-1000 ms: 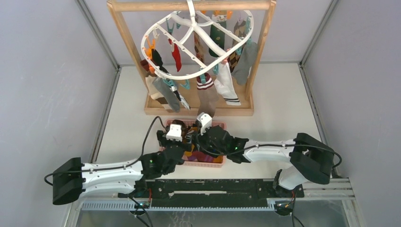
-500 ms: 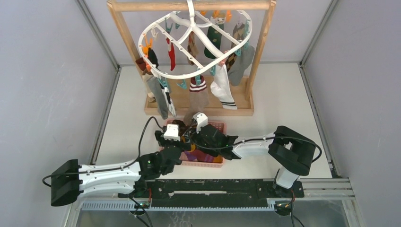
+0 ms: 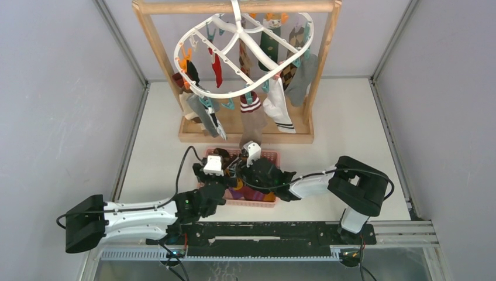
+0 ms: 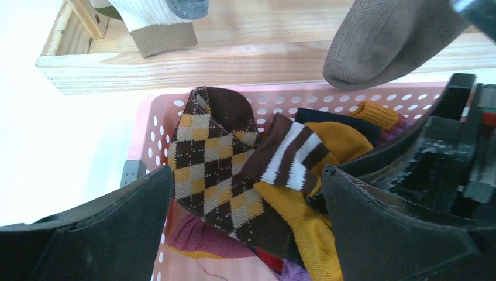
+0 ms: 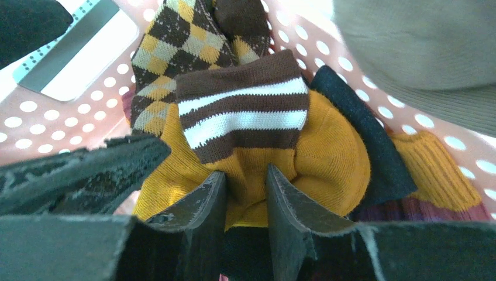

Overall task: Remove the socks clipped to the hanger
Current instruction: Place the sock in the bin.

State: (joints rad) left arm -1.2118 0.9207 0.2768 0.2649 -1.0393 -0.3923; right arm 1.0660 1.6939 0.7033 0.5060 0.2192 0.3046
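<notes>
The white ring hanger (image 3: 245, 91) hangs from the wooden frame, with several socks (image 3: 278, 105) clipped round it. Only my right gripper is down in the pink basket (image 3: 270, 157). My right gripper (image 5: 245, 175) is closing on a mustard sock (image 5: 327, 152) with a brown and white striped cuff; a fold of its fabric lies between the jaws. My left gripper (image 4: 245, 175) stands wide open over an argyle sock (image 4: 210, 158) and grips nothing. In the top view, the left gripper (image 3: 219, 178) and right gripper (image 3: 243, 178) sit side by side.
The wooden frame stand (image 3: 245, 137) rises just behind the basket. A grey-brown sock (image 4: 386, 41) hangs low over the basket's far rim. Red, purple and black socks lie loose in the basket. Grey walls close in the table on both sides.
The right jaws have narrowed onto the mustard sock in the basket. The right arm's elbow has folded in to the left. The hanger swayed left and came back. The left arm barely moved.
</notes>
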